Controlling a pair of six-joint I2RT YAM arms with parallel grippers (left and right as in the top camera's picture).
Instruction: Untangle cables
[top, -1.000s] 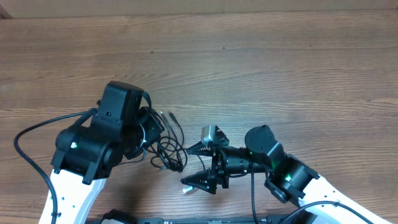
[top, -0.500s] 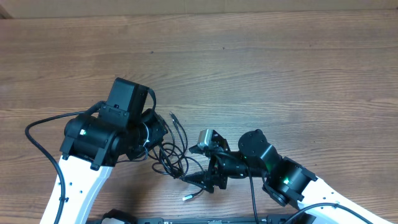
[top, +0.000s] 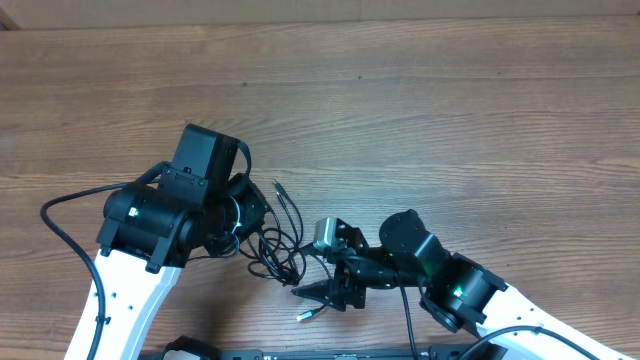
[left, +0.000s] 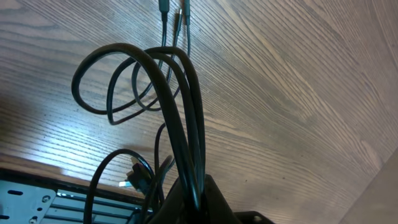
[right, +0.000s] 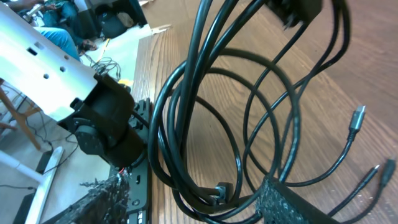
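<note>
Overhead, I see the cables (top: 275, 245) bunched in a knot of loops low on the desk (top: 450, 110), close to its near edge and between my two arms. My left gripper (left: 191, 198) has its jaws pinched tight on several strands, which fan out from it in loops. My right gripper (top: 322, 276) reaches in from the right, its jaws spread wide around part of the bundle. Bare wood runs broad toward the far edge and out to both sides.
</note>
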